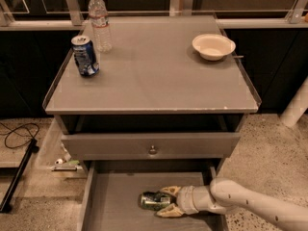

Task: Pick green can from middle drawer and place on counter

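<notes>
While the green can (153, 200) lies on its side at lower centre, on the middle drawer (113, 203) floor, the pincer (168, 201) is half closed around its right end; open floor runs left to the drawer wall, with the table (159, 76) front edge higher in the frame.

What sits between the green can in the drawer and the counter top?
The gripper straddles the green can in the middle drawer. Between it and the counter rises the closed drawer front; the can likely must be lifted over that.
</notes>
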Controlling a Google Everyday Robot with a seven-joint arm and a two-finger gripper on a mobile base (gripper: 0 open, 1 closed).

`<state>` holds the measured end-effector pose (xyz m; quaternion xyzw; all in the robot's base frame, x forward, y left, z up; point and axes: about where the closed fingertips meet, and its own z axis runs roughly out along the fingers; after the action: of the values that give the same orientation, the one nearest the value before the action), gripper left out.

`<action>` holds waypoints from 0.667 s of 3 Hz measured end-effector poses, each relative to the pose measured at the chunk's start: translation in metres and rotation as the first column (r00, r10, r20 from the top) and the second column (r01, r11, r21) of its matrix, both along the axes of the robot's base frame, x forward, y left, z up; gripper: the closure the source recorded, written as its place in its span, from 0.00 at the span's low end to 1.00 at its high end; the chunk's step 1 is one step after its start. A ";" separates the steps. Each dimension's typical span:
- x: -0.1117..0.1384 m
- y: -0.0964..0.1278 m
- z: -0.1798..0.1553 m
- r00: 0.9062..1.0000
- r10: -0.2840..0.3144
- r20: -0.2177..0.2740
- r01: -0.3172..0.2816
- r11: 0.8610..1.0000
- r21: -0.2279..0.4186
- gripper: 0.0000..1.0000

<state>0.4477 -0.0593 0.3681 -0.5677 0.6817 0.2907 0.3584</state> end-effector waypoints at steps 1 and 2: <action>0.000 0.000 0.000 1.000 0.000 -0.001 0.000 1.000 0.000 0.66; -0.001 0.000 0.000 1.000 -0.001 -0.008 0.001 1.000 0.000 0.89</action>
<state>0.4463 -0.0597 0.3682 -0.5662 0.6835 0.2926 0.3558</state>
